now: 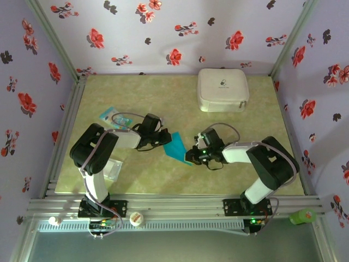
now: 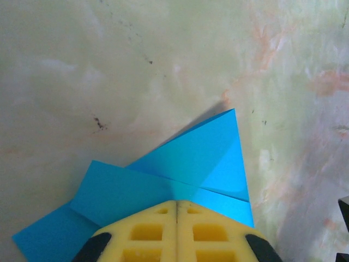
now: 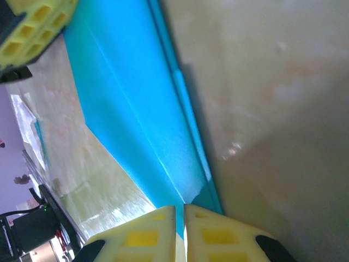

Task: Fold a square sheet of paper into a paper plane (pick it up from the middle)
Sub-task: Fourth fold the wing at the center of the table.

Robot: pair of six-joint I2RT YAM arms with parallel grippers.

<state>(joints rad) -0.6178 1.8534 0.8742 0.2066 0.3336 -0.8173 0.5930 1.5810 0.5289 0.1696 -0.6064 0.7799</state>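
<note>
The square sheet of teal-blue paper, now creased into a pointed shape with overlapping flaps, lies near the middle of the pale marbled bench, between the two arms. The white zipped case stands well apart, toward the far right.

In the left wrist view the left arm's yellow honeycomb fingers are pressed flat together, with only a hairline seam between them. Their tips sit on the near edge of the paper, which runs in under them. I cannot tell whether a layer is nipped between them. The sharp point of the fold lies on the bench beyond.

In the right wrist view the right arm's yellow fingers stand very narrow, with a thin pale slit between them. A long creased edge of the paper runs straight into that slit. I cannot tell whether they are gripping it or only touching it. One left finger shows at the paper's far end.

From above, the left fingers and right fingers meet the sheet from opposite sides.
</note>
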